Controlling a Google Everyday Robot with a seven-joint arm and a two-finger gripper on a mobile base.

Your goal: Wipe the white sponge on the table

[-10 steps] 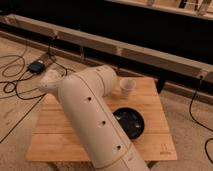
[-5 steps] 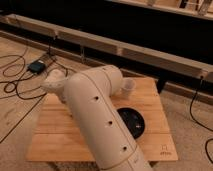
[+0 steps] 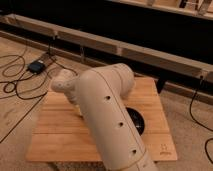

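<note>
Camera view looks down along my own arm [image 3: 112,125], a thick cream tube that rises from the bottom edge, bends at the elbow [image 3: 117,80] above the desk [image 3: 55,140] and runs out leftward to the rounded wrist [image 3: 62,84]. My fingers hang somewhere under that wrist, over the left half of the bamboo top, and the arm covers them (a small dark sliver shows just below the forearm, but I cannot tell what it is). They are pressed together, fully closed. Whether anything is caught between them, I cannot tell.

The white sponge is hidden from here, so I cannot say where it lies against my fingers.

To the right of my fingers, past the arm, a flat black disc [image 3: 137,122] lies on the desk, partly covered by the arm. Farther right again, near the desk's front corner, sits a tiny dark logo [image 3: 162,147].

Left of my fingers and off the desk, black cables [image 3: 15,87] loop over the pale floor [image 3: 15,125], and a small dark box [image 3: 36,66] lies among them. Beyond my fingers a long pale rail [image 3: 125,50] crosses the scene at a slant, with darkness behind it.
</note>
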